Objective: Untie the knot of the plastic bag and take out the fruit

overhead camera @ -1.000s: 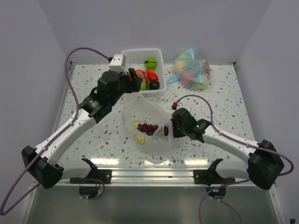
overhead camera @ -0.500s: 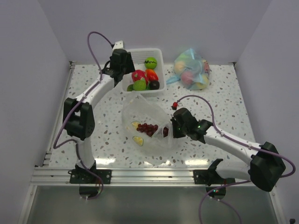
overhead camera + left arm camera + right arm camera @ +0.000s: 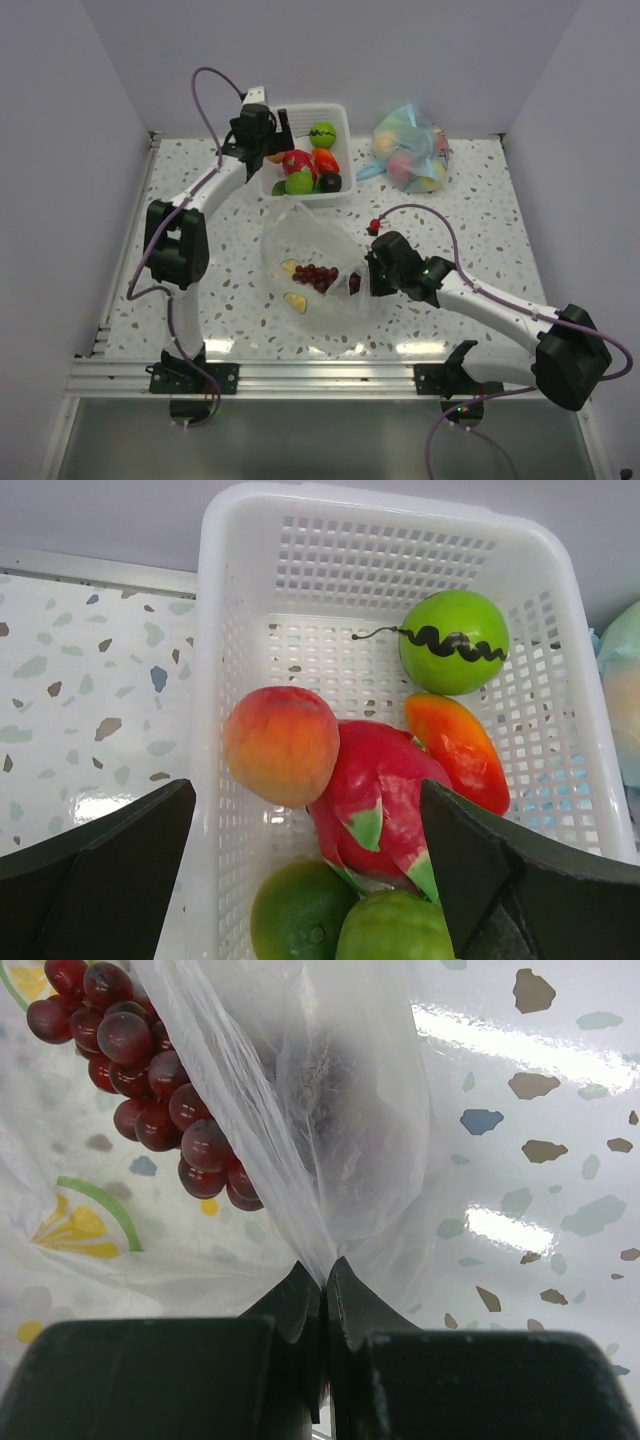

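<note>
The clear plastic bag (image 3: 312, 262) lies open in the middle of the table; no tied knot shows. Inside it are dark grapes (image 3: 318, 274); the citrus slices (image 3: 296, 298) are printed on the bag. My right gripper (image 3: 366, 280) is shut on a fold of the bag's right side, seen in the right wrist view (image 3: 325, 1272) next to the grapes (image 3: 150, 1080). My left gripper (image 3: 284, 140) is open and empty above the white basket (image 3: 335, 112). In the left wrist view the gripper (image 3: 300, 875) hangs over a peach (image 3: 281, 742), a red dragon fruit (image 3: 378, 795), a green ball (image 3: 453, 640) and limes (image 3: 298, 912).
A blue-tinted bag (image 3: 410, 150) of pastel fruit sits at the back right, beside the basket. Grey walls close in the back and both sides. The right arm's cable (image 3: 430, 215) loops over the table to the right of the clear bag.
My left arm swung down to the basket's left side and now hovers over it. The right gripper and the bag have stayed put.
</note>
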You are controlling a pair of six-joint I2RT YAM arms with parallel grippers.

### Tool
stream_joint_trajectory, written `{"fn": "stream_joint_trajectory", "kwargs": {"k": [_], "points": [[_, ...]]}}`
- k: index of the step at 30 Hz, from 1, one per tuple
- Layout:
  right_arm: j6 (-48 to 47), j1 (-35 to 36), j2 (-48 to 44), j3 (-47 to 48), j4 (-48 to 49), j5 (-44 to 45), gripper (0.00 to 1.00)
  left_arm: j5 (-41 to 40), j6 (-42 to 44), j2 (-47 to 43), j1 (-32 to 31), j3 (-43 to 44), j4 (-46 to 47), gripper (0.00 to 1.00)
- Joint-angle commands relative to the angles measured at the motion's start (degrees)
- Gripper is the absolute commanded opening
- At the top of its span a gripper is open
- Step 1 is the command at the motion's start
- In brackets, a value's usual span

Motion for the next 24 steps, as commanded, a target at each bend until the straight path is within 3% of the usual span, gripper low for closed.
{"fn": "stream_joint_trajectory", "kwargs": {"k": [1,11,19,24], "points": [[-0.5,0.2,-0.5,1.0,0.9,-1.0,0.00,2.3,1.4,-9.7,0.0,-3.0,3.5,1.00],[-2.8,0.2,-0.1,3.6,-0.1,1.5,0.00,2.8,3.1,-32.9,-6.4,-20.2,-5.0,0.98],[-3.3,0.3,-0.1,4.9,0.0,3.1,0.00,4.1,0.5,-46.9,-21.0,-30.9,-14.5,0.83],[-3.3,0.2,-0.5,5.2,-0.1,3.7,0.00,3.9,-2.0,-50.2,-31.2,-35.9,-19.3,0.75]]}}
